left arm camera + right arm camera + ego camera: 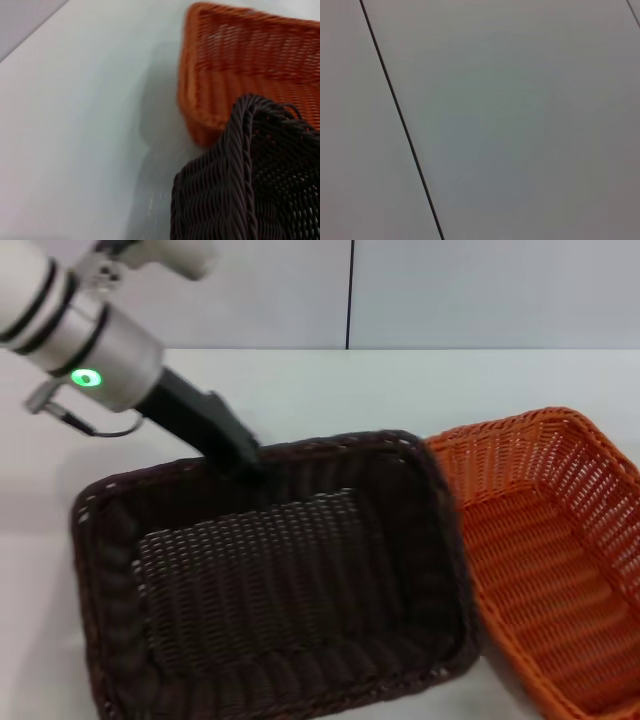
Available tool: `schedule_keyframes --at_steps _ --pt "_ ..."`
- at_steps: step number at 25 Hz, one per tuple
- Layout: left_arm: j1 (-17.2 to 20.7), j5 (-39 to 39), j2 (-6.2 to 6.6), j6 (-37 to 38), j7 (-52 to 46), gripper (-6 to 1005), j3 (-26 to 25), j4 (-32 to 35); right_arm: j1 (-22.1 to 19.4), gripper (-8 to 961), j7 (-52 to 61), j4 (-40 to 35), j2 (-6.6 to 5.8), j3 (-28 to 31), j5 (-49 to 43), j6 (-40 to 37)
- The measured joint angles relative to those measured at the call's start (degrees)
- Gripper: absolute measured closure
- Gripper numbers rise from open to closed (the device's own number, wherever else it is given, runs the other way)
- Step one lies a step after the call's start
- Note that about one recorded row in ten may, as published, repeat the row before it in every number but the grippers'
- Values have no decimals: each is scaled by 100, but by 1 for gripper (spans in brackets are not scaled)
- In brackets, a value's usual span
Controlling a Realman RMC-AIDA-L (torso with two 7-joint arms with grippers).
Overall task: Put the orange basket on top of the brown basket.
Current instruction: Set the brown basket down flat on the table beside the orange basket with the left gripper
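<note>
The brown basket [280, 580] fills the middle and left of the head view, and its right rim overlaps the left edge of the orange basket [550, 550]. My left gripper [243, 458] reaches down from the upper left and is shut on the brown basket's far braided rim. The left wrist view shows that brown rim [240, 165] close up, with the orange basket [240, 65] beyond it on the table. The orange basket is upright, and nothing is in it or holding it. My right gripper is out of view.
The white table [400, 390] extends behind both baskets to a grey wall with a dark vertical seam [351, 290]. The right wrist view shows only a flat grey surface with a dark seam [400, 125].
</note>
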Motion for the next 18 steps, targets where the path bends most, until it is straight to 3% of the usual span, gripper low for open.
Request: schedule_keyframes --at_steps 3,12,18 --pt "-200 -8 -132 289 218 803 90 248 -9 380 0 0 7 -1 0 0" --pt "-207 12 -130 703 -176 797 206 322 -110 380 1 -1 18 -2 0 0" --pt "71 -148 -156 775 -225 654 182 -34 -107 380 1 -3 -8 -17 0 173"
